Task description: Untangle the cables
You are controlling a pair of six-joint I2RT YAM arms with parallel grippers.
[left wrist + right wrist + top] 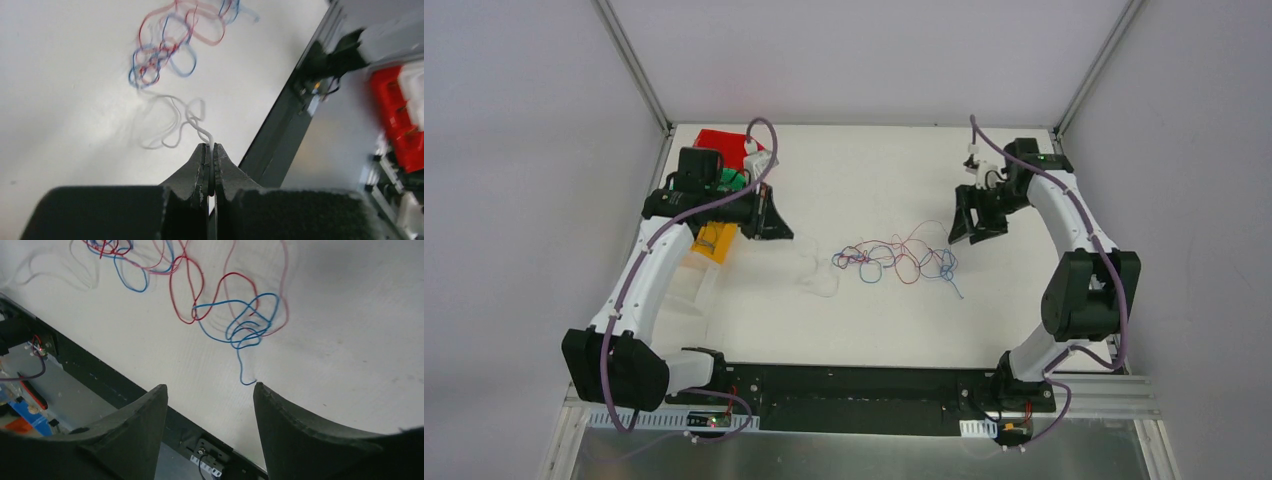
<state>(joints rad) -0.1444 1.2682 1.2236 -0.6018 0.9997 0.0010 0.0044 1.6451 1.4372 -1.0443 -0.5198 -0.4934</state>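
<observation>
red, blue, white cables (894,260), white table (874,180)

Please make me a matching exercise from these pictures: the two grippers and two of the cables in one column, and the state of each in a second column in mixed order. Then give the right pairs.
Things:
1. left gripper
2. right gripper
3. white cable
4. blue cable

States:
A. knotted together with the red cable, free end lying near the open gripper
B. jaws apart, nothing between them
C. one end pinched, the rest in loose loops on the table
D. jaws shut on a cable end

Pairs: 1-D, 2-B, 3-C, 4-A
</observation>
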